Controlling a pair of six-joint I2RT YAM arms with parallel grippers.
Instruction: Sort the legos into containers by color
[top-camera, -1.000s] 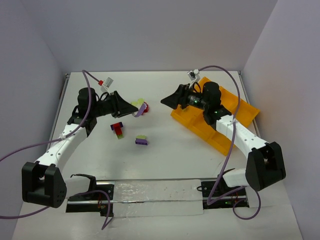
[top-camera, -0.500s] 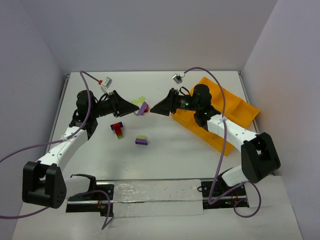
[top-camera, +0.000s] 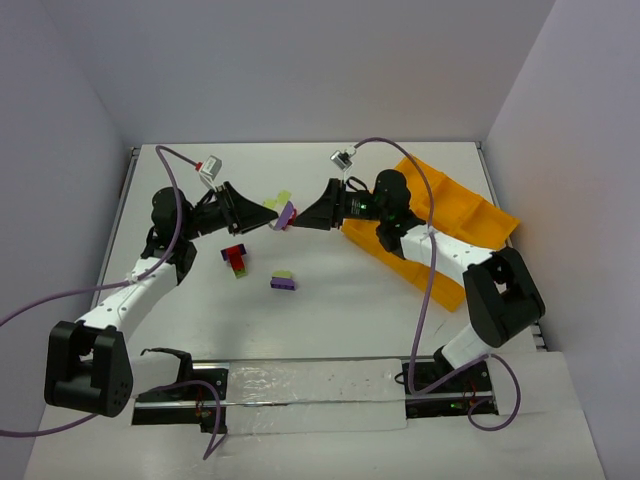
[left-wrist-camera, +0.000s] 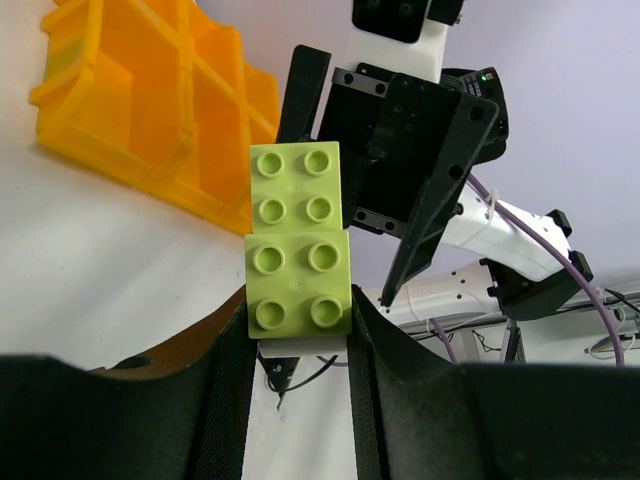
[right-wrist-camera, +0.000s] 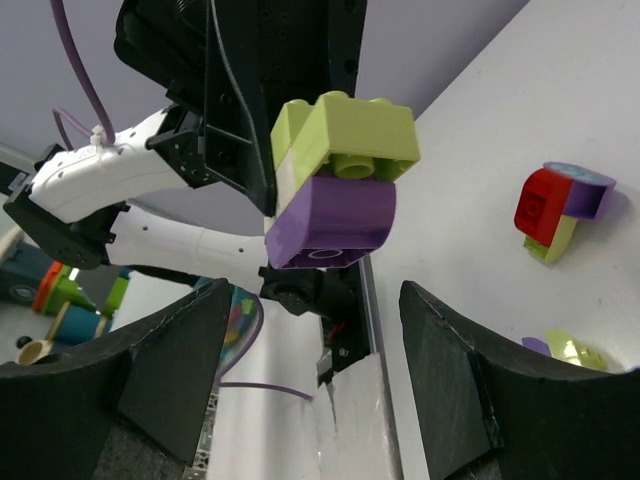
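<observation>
My left gripper (left-wrist-camera: 300, 310) is clamped on a clump of legos (left-wrist-camera: 298, 240) held up over the middle of the table (top-camera: 330, 320). Two pale yellow-green bricks face its camera, and my right wrist view shows a purple brick (right-wrist-camera: 330, 225) stuck beneath them. On the table below, toward my bases, lie a red clump (top-camera: 236, 258) with a bit of purple on it and, just to its right, a purple and yellow-green pair (top-camera: 283, 281). My right gripper (top-camera: 304, 219) points at the held clump from the other side, tips just beside it, fingers apart and holding nothing. Behind that arm, at the far right, sits the orange-yellow tray (top-camera: 470, 210) with its divided compartments.
</observation>
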